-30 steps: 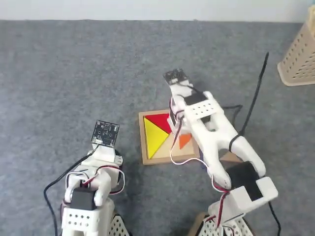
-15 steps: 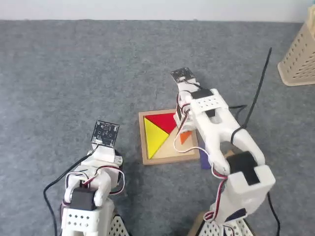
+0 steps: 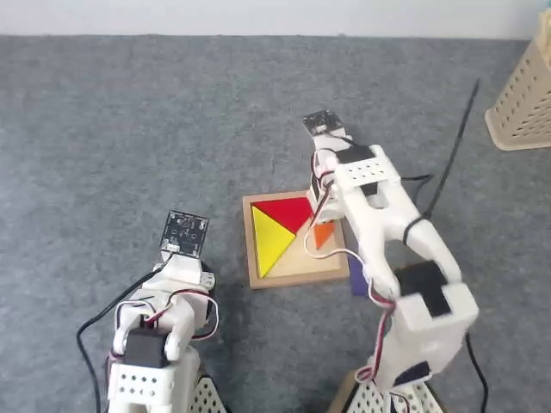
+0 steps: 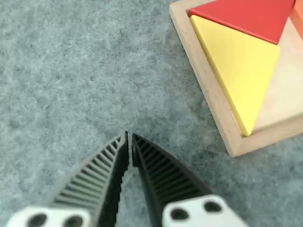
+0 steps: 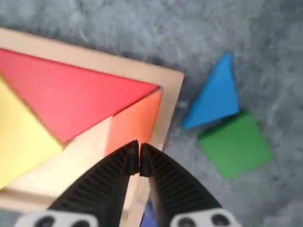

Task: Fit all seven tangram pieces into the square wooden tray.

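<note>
The square wooden tray (image 3: 255, 258) lies mid-table and holds a red triangle (image 3: 288, 212), a yellow triangle (image 3: 270, 239) and an orange piece (image 3: 323, 234) against its right wall. My right gripper (image 5: 139, 147) is shut, its tips just over the near end of the orange piece (image 5: 135, 122), with nothing between them. A blue triangle (image 5: 215, 97) and a green square (image 5: 235, 144) lie on the carpet just outside the tray rim (image 5: 171, 106). My left gripper (image 4: 129, 137) is shut and empty over bare carpet, short of the tray's corner (image 4: 234, 142).
A dark purple piece (image 3: 357, 284) pokes out beside the tray's right side under the right arm. A perforated beige basket (image 3: 527, 95) stands at the far right. Grey carpet lies open to the left and behind the tray.
The right arm has swung a little to the right and farther back, and the orange piece has shifted slightly toward the tray's far side. The left arm has not moved.
</note>
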Robot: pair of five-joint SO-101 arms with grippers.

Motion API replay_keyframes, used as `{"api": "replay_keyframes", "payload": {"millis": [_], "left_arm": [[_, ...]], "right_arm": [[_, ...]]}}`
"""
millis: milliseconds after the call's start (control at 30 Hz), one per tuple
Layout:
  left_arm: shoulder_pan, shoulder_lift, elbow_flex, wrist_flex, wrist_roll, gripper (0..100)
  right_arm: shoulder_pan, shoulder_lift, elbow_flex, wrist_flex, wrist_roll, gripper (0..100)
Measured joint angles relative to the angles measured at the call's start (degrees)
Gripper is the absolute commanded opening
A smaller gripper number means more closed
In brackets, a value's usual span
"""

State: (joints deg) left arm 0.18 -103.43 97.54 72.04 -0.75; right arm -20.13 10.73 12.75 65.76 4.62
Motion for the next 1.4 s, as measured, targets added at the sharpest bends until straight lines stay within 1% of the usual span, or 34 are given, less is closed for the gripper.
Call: {"api": "replay_keyframes", "payload": {"millis": [100, 300, 433, 600, 900, 1067, 1167, 1300, 1400], "left_arm": [[0.0, 0.0, 0.0, 0.0, 0.0, 1], [-0.1, 0.0, 0.0, 0.0, 0.0, 1], [-0.1, 0.0, 0.0, 0.0, 0.0, 1], [-0.1, 0.0, 0.0, 0.0, 0.0, 1], [-0.1, 0.0, 0.0, 0.0, 0.0, 1], [-0.1, 0.0, 0.0, 0.0, 0.0, 1], [-0.1, 0.0, 0.0, 0.0, 0.0, 1], [-0.1, 0.0, 0.0, 0.0, 0.0, 1], [-0.1, 0.0, 0.0, 0.0, 0.0, 1]], "right_arm": [[-0.2, -4.8, 1.6, 2.5, 0.0, 1.0], [4.4, -12.0, 4.9, 4.7, 0.4, 1.0], [9.4, -12.8, 7.8, 4.7, 4.9, 1.0], [12.7, -12.8, 8.1, 4.7, 7.0, 1.0], [12.3, -12.3, 8.1, 4.7, 8.6, 1.1], [12.6, -12.3, 8.1, 9.4, 9.6, 1.1], [12.6, -12.3, 8.1, 10.3, 9.6, 1.1], [15.8, -12.9, 8.1, 12.8, 9.6, 1.0], [18.7, -16.4, 11.5, 12.7, 9.6, 2.8]]}}
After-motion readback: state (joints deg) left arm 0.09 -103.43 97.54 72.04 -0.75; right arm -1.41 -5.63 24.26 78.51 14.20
